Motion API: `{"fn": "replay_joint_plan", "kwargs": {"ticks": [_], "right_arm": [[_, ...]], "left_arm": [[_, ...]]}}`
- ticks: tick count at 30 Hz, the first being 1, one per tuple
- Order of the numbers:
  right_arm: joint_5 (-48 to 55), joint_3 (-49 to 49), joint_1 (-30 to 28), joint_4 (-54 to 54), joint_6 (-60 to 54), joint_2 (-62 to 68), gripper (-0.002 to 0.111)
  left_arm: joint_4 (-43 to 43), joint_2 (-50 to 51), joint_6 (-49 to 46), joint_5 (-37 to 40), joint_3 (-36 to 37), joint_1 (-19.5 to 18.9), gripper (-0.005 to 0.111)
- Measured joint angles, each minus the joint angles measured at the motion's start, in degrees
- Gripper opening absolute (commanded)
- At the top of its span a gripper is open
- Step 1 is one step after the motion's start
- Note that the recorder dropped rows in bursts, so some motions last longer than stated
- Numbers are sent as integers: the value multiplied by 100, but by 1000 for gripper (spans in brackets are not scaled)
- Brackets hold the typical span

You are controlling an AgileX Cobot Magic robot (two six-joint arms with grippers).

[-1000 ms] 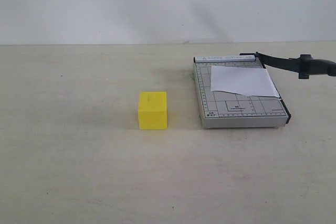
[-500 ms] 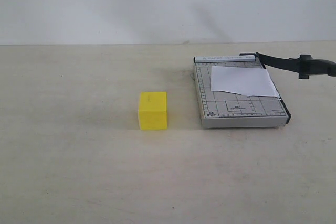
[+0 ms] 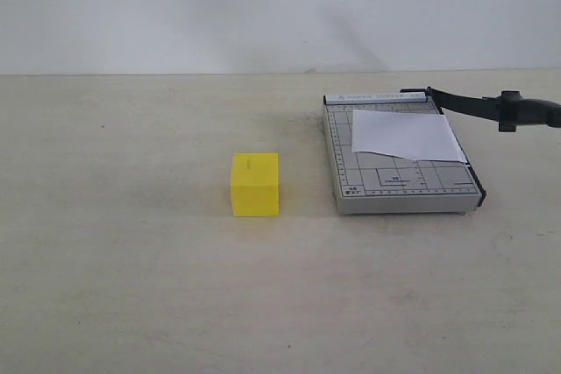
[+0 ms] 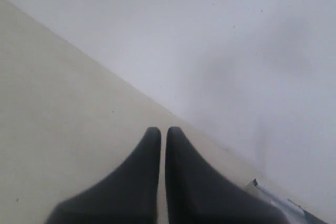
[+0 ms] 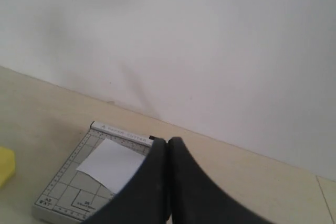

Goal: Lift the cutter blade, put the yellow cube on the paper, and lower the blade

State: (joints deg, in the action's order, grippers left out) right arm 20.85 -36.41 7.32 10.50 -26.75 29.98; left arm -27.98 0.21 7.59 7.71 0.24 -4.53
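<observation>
Exterior view: pale bench (image 3: 131, 286) carried everything. The grey gridded cutter board (image 3: 399, 183) sat right of centre. The cutter blade (image 3: 478, 106) ran out from its back hinge past the board's right side, clear of the edge, so it looked already raised. It looked stiff, best taken at the thick handle end. The paper (image 3: 405, 135) lay flat on the board's rear half, thin and flimsy, likely to slide if nudged. The yellow cube (image 3: 255, 184) stood on the bench left of the board, apart from it. It seemed rigid and smooth-faced, probably light and maybe slippery, so pinch two opposite side faces from above. Left claw (image 4: 163, 131) was nearly closed, holding nothing, over bare bench. Right claw (image 5: 168, 141) was closed, empty, short of the board's near side
</observation>
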Motion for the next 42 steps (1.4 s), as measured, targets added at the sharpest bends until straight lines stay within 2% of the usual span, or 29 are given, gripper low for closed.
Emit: {"fn": "replay_joint_plan", "kwargs": {"ticks": [4,6,9,13,16,17,20,24,27,31,34,39,42], "right_arm": [[84,0,0,-239,0,0,0],[73,0,0,-341,0,0,0],[18,0,0,-416,0,0,0],[-144,0,0,-415,0,0,0],[-181,0,0,-415,0,0,0],[-163,0,0,-428,11,0,0],[-5,0,0,-576,86,49,0],[450,0,0,-1280,861,394,0],[775,0,0,-2371,2276,775,0],[938,0,0,-4104,4593,1312,0],[938,0,0,-4873,5533,1698,0],[685,0,-233,-5264,6599,2384,0],[-9,0,-646,-5305,6860,2745,0]], "left_arm": [[-164,-10,325,-1164,-67,0,4],[-61,-10,563,-1447,-410,0,4],[677,427,786,-1207,-1398,0,4],[1463,1920,665,-682,-2628,160,4],[1635,3295,139,-456,-3369,716,4],[1636,3768,-56,-381,-3581,1027,4],[1636,4983,-524,-364,-4030,2161,4],[1636,6616,-1062,-937,-4381,3800,4],[1644,7696,-1356,-1121,-4848,4588,4],[1644,9173,-1431,-1121,-5691,4963,4],[1644,10209,-1413,-1084,-6456,5019,4],[1644,11428,-1075,-1086,-7521,5019,4],[1644,12037,-892,-1162,-8058,5019,4]]}}
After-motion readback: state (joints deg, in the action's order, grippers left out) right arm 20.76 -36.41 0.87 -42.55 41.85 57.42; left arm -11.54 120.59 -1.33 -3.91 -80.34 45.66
